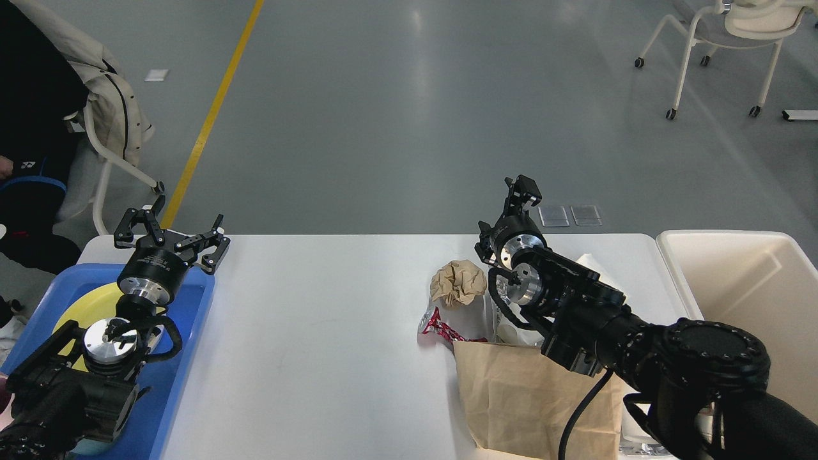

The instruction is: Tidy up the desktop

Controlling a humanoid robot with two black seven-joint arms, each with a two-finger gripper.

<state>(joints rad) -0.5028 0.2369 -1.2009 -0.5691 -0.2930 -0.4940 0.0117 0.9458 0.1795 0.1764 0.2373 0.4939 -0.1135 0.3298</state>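
Note:
The white desktop carries a heap of litter right of centre: a crumpled brown paper ball, a red wrapper, a flat brown paper bag and a white paper scrap. My left gripper hangs open and empty over the far edge of the blue tray. My right gripper is raised past the table's far edge, behind the litter; its two fingers are visibly open. My right arm hides part of the bag.
A cream bin stands against the table's right end. A yellow plate lies in the tray, mostly hidden by my left arm. A chair with a coat stands at far left, a wheeled chair at far right.

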